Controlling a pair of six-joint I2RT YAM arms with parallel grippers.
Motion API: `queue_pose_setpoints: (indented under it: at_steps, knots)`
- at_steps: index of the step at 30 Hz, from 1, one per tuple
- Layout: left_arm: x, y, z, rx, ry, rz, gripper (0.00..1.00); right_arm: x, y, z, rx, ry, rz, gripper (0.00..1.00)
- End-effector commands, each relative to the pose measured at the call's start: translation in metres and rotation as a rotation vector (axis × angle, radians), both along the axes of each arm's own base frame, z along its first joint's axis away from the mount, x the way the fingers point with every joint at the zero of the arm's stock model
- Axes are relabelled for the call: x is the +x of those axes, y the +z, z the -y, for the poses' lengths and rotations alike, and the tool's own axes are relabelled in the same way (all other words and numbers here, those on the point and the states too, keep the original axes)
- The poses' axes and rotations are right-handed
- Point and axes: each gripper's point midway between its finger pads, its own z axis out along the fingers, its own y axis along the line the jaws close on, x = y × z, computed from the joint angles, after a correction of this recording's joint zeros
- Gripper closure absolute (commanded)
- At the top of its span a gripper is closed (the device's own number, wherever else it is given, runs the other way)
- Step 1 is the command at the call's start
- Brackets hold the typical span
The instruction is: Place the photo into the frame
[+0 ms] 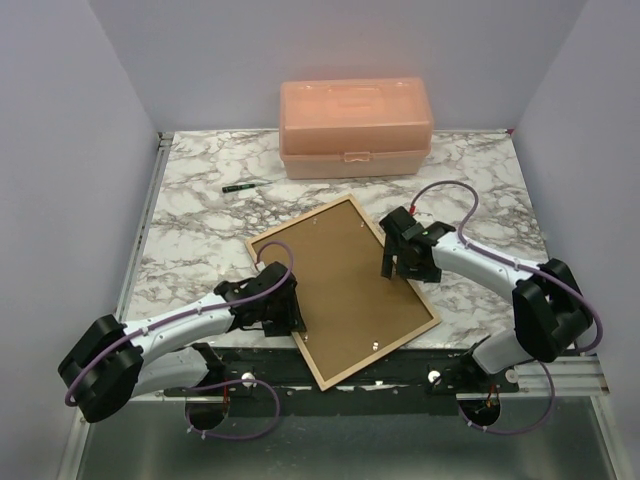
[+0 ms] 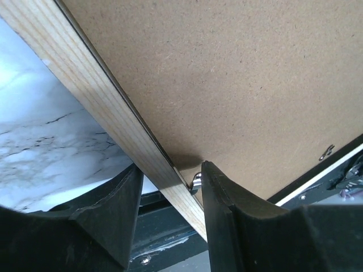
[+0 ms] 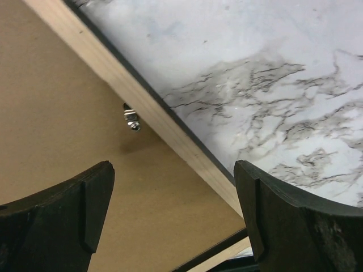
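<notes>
At the near edge of the table (image 1: 200, 200): the frame (image 1: 323, 382), laid face down, pale wood back up, turned askew, near corner jutting past the edge. Probably set out that far to give fingers room under the rim. Filled by the brown backing panel (image 1: 345, 285), flat inside the wood. No sight of the photo anywhere; impossible to say whether already under that panel.

On the frame's near left rail: the left gripper (image 2: 172, 169), half closed, one finger outside the wood, the other over the panel beside a metal clip (image 2: 197, 180). Straddling the rail closely, likely to steady or lift that side; cannot tell whether actually pinching.

Farther right: the right gripper (image 3: 173, 167), spread wide, holding nothing, poised over the right rail, one finger above the panel, the other above bare marble. Seemingly placed to reach the second clip (image 3: 131, 119) or the rail.

Beyond, well apart: a dark marker (image 1: 240, 187), then a closed pink box (image 1: 355, 128) at the far edge.
</notes>
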Motion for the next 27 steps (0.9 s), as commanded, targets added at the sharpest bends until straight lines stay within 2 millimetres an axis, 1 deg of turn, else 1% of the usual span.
queue_pose_setpoints:
  at_steps: [1, 6, 11, 12, 16, 18, 20, 27]
  knots:
    - [-0.006, -0.005, 0.005, -0.028, -0.031, -0.013, 0.54, 0.009, 0.0, 0.009, 0.027, -0.019, 0.015, 0.06]
    - [-0.004, -0.007, 0.008, -0.026, -0.044, -0.014, 0.54, 0.026, -0.007, 0.005, -0.017, 0.005, 0.011, 0.1]
    - [-0.005, -0.01, 0.008, -0.025, -0.048, -0.022, 0.55, 0.045, -0.005, 0.007, -0.088, 0.002, 0.02, 0.17]
    - [-0.005, -0.011, 0.009, -0.026, -0.047, -0.023, 0.55, 0.048, -0.004, 0.006, -0.092, 0.002, 0.027, 0.2]
    - [-0.006, -0.013, 0.007, -0.018, -0.047, -0.027, 0.55, 0.057, -0.003, 0.01, -0.137, 0.002, 0.039, 0.35]
    - [-0.007, -0.014, 0.006, -0.016, -0.047, -0.033, 0.55, 0.057, -0.004, 0.012, -0.161, 0.006, 0.029, 0.42]
    - [-0.008, -0.016, 0.005, -0.013, -0.044, -0.036, 0.55, 0.056, -0.004, 0.014, -0.17, 0.009, 0.018, 0.42]
    - [-0.01, -0.02, 0.003, 0.005, -0.051, -0.051, 0.55, 0.043, -0.008, 0.008, -0.139, 0.041, -0.018, 0.41]
